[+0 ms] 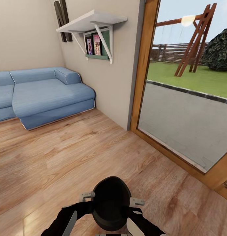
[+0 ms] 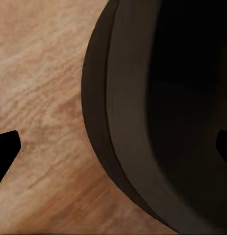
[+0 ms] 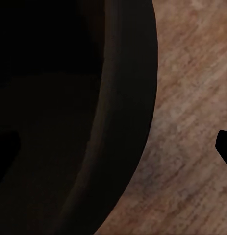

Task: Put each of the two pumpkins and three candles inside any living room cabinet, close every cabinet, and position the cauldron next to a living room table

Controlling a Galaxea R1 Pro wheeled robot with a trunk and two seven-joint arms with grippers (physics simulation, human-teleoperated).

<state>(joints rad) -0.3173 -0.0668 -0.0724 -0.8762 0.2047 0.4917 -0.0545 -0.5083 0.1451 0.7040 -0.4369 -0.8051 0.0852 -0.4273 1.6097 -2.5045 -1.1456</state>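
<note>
Carrying entry: cauldron (image 1: 111,200) held between left gripper (image 1: 88,196) and right gripper (image 1: 135,202), jaws straddling its rim; no desk in sight, placement apparently outstanding.

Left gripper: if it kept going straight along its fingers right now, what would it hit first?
Most likely the cauldron: the left gripper straddles its rim, one finger over the dark interior, the other outside above the wood floor. The floor is beyond, so the cauldron would come first.

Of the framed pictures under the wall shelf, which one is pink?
The right-hand framed picture, nearer the white bracket; the left one looks darker, purplish.
</note>
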